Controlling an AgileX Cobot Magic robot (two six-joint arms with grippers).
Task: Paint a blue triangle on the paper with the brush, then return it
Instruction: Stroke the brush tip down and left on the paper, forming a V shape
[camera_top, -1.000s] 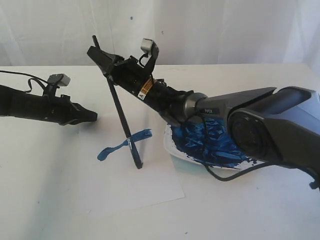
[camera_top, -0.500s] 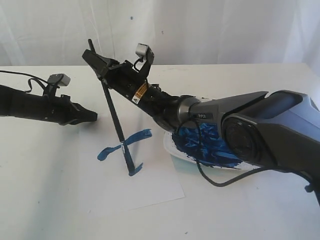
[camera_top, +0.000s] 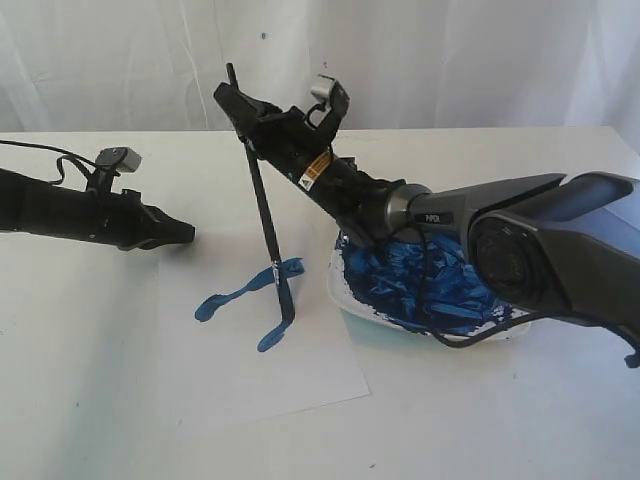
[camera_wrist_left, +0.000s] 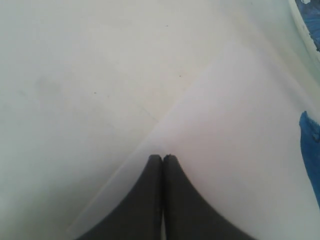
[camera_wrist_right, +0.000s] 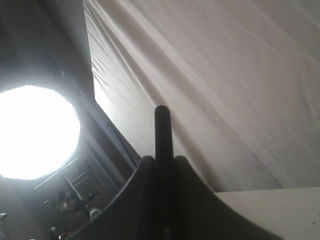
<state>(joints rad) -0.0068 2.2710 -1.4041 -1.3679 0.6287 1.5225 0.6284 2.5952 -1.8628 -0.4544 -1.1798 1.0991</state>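
1. Nearest the camera, the table (camera_top: 500, 420) carries the paper (camera_top: 270, 390), lying flat, its front half unpainted.
2. Further back on the sheet, the blue triangle (camera_top: 235, 293) is only begun. One long stroke slants across the sheet and a shorter one sits nearer the camera, with no closed outline (I judge more than half the painting is left).
3. The brush (camera_top: 265, 210) has its tip on the paper at the right end of the shorter stroke. Its long axis is steep, nearly upright, with the top leaning away and to the left.
4. Just right of the paper sits the dish (camera_top: 338, 290), smeared with blue paint. It is on the right arm's side, so returning the brush looks like a short trip.
5. On the left, the left gripper (camera_top: 188, 235) hovers low by the paper's far-left edge with its jaws pressed together and holding nothing. It is well apart from the brush.
6. Highest and furthest back, the right gripper (camera_top: 238, 102) is clamped on the upper handle. The handle's end pokes out past the jaws, and the tip is below the gripper and toward the camera.
7. The next stroke therefore depends on dragging that low tip while the steep tilt is held.
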